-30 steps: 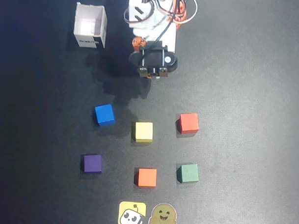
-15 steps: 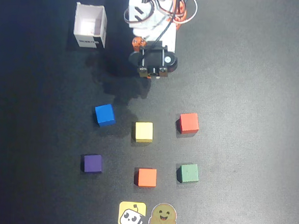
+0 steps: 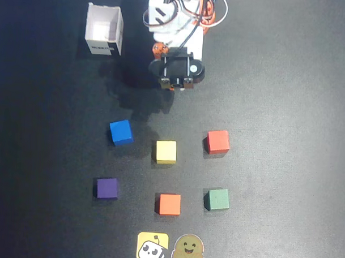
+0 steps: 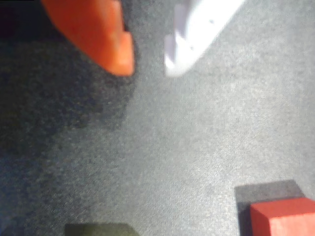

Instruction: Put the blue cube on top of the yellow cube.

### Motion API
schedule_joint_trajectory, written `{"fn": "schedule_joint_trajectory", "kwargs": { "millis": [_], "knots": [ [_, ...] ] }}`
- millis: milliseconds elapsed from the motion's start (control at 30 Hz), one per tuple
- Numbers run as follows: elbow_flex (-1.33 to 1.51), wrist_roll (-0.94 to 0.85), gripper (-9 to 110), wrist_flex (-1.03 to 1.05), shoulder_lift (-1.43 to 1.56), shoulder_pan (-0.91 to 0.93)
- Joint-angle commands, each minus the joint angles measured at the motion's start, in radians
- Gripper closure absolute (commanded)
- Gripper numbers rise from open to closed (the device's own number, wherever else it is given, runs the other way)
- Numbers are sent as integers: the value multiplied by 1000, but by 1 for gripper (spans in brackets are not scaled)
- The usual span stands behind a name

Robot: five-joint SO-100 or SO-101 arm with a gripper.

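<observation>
Black felt table gives cubes free spacing | gripper slightly parted, empty, well behind the cubes, nothing grasped yet | blue cube left of yellow cube in overhead view, apart, both unobstructed for stacking

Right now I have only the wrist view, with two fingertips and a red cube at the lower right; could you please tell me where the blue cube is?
Observer: In the overhead view the blue cube sits on the dark mat, below and left of the gripper, with nothing touching it.
Operator: Thank you. And where is the yellow cube?
Observer: The yellow cube lies to the right of the blue one and slightly lower in that view, apart from it, its top bare.
Operator: Is anything else close to the blue cube?
Observer: A purple cube lies below it, clearly apart.
</observation>
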Motion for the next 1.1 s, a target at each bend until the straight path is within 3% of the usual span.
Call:
{"fn": "schedule_joint_trajectory", "kwargs": {
  "millis": [0, 733, 1067],
  "knots": [
    [-3, 8, 98, 2, 8, -2],
    [-3, -2, 98, 2, 8, 6],
    [-104, -17, 89, 51, 8, -2]
  ]
}}
